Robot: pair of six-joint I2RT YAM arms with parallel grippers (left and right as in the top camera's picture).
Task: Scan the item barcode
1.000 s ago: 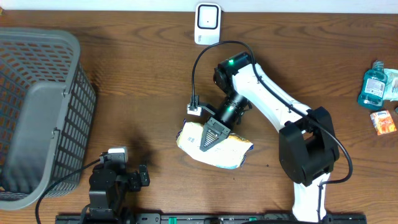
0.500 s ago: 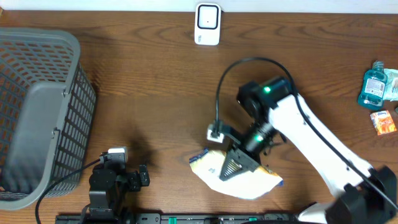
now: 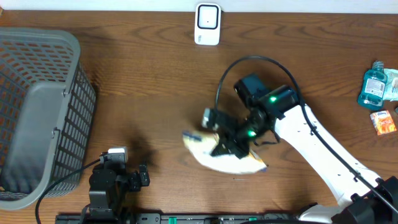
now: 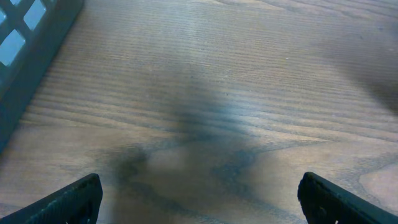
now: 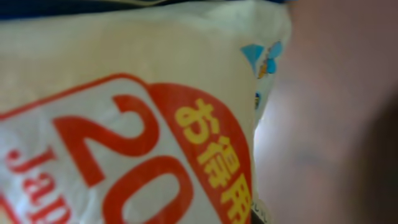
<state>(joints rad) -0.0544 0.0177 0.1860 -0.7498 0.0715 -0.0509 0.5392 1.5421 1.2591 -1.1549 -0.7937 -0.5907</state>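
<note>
Right wrist cam is pretty much all label: a white soft plastic packet with a big red "20", a red "Jap" cut off at the edge, and yellow Japanese characters on a red circle. Overhead, the right gripper is pinched tight on that packet mid-table, well apart from the white boxy scanner at the back edge. A grey plastic mesh basket sits far left, with a teal bottle and a small orange box far right. Meanwhile the left gripper has its jaws wide apart over the brown wooden table.
</note>
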